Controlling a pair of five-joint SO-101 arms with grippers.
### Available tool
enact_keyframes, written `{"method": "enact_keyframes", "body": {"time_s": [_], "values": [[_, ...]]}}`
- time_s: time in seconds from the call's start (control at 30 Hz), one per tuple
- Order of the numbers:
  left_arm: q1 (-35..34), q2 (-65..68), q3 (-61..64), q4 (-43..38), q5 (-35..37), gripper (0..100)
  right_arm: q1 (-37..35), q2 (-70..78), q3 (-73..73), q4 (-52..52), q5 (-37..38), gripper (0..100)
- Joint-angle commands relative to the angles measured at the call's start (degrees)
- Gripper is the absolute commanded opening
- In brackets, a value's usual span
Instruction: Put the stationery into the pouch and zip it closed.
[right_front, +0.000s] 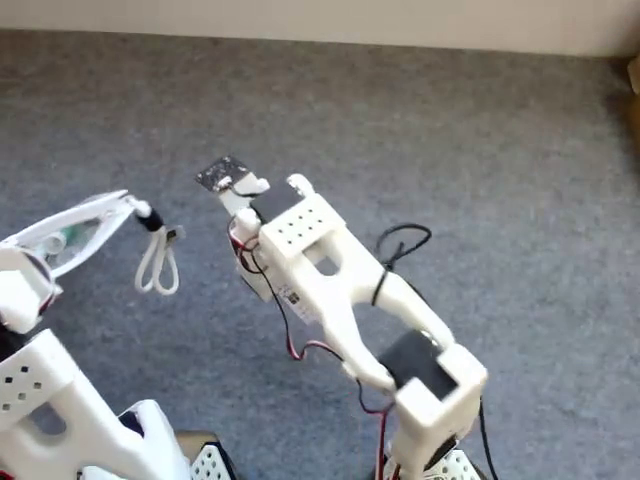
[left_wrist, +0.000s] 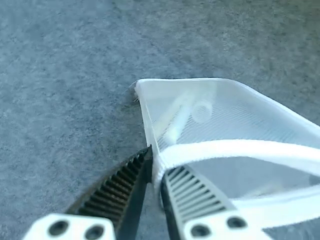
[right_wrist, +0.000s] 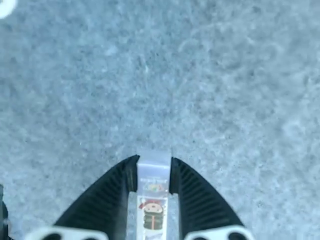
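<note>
Grey carpet (right_front: 480, 150) | left jaws pinch pouch (left_wrist: 225, 115) rim | right jaws clamp packet (right_wrist: 152, 200)

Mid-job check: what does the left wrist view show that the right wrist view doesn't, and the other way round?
Left wrist, not right wrist: the left gripper shut on the rim of the white mesh pouch, with a pale stick-shaped item lying inside it.
Right wrist, not left wrist: the right gripper shut on a small clear-wrapped item bearing a printed picture.
Shared: the grey carpet-like surface below, and in each a gripper closed on its load.
</note>
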Motion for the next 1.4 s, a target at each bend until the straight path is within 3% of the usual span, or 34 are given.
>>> {"method": "enact_keyframes", "body": {"time_s": [0.0, 0.6, 0.77, 1.0, 1.37], "values": [[6.37, -0.04, -3.12, -1.32, -0.09, 1, -0.48, -9.36, 3.74, -3.47, 0.97, 0.5], [22.29, -0.04, -4.35, 3.16, -3.78, 1, -0.48, -41.71, 29.05, -24.40, 0.53, 0.5], [23.16, -0.04, -4.18, 3.16, -3.78, 1, -1.27, -49.80, 34.51, -28.88, 0.53, 0.5], [23.16, 0.04, -4.18, 3.16, -3.69, 1, -8.66, -64.84, 44.62, -34.86, 0.53, 0.5], [22.81, 0.04, -2.51, 2.99, -3.69, 1, -14.99, -80.04, 62.02, -57.36, 0.44, 0.5]]}}
